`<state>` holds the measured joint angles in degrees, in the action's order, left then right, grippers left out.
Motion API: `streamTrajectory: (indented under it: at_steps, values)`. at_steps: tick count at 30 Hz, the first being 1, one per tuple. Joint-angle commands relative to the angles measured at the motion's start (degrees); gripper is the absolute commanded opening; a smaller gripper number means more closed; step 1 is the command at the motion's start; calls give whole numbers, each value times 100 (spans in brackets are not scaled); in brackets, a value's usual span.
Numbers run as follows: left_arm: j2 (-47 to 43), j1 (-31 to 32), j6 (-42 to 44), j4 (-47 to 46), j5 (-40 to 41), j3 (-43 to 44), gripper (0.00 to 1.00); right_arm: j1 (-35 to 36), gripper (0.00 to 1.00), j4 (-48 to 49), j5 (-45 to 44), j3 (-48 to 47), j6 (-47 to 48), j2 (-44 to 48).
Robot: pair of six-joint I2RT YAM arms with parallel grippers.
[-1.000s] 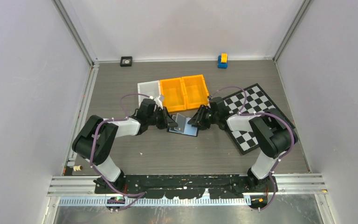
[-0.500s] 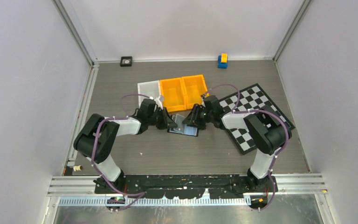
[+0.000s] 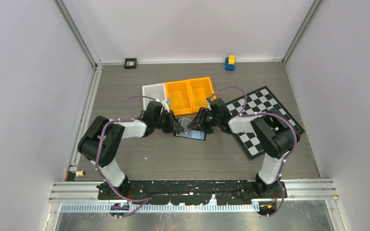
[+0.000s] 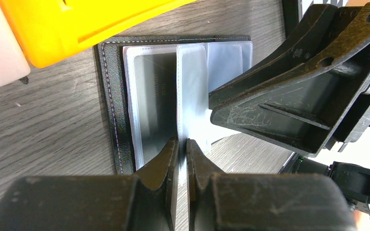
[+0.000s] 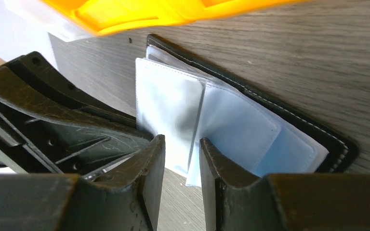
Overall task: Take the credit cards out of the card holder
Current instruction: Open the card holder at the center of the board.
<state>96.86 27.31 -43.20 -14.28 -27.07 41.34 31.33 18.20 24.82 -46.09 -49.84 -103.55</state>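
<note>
Bins (image 3: 191, 94) of orange plastic crowd the far edge of the card holder (image 3: 191, 131), which lies open on the table (image 3: 125, 77); bare wood lies on its near side. Both arms reach in low from opposite sides. The left gripper (image 4: 183, 147) pinches one clear sleeve (image 4: 191, 96) upright. The right gripper (image 5: 182, 144) has its fingers slightly apart, straddling a sleeve edge.

Bright, even light; blurred foregrounds
</note>
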Motion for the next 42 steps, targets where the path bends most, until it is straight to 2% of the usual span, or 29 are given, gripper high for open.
streamTrajectory:
  at_steps: [1, 4, 9, 12, 16, 26, 33, 37, 42]
  values:
    - [-32, 64, 125, 150, 49, 120, 10, 72, 37, -760, -792, -87, 344, 501]
    - [-217, 62, 185, 255, 178, 82, 10, 70, 35, -1446, -1663, -106, 514, 842]
    - [-287, 62, 200, 268, 253, 53, 10, 66, 28, -1977, -1954, -331, 479, 757]
    - [-238, 64, 164, 228, 187, 59, 9, 66, 27, -1948, -1971, -271, 546, 854]
    - [-218, 64, 145, 206, 158, 59, 10, 97, 27, -1022, -1123, -14, 505, 954]
    - [-189, 63, 122, 168, 116, 41, 10, 240, 29, -216, -133, -205, 367, 530]
    - [-342, 64, 125, 122, 99, -2, 10, 233, 27, -1130, -529, -622, 430, -95]
    - [-391, 64, 154, 189, 153, 3, 10, 217, 16, -1861, -1024, -895, 659, -182]
    - [-453, 64, 154, 130, 87, -15, 12, 211, 13, -2096, -1288, -876, 710, -76]
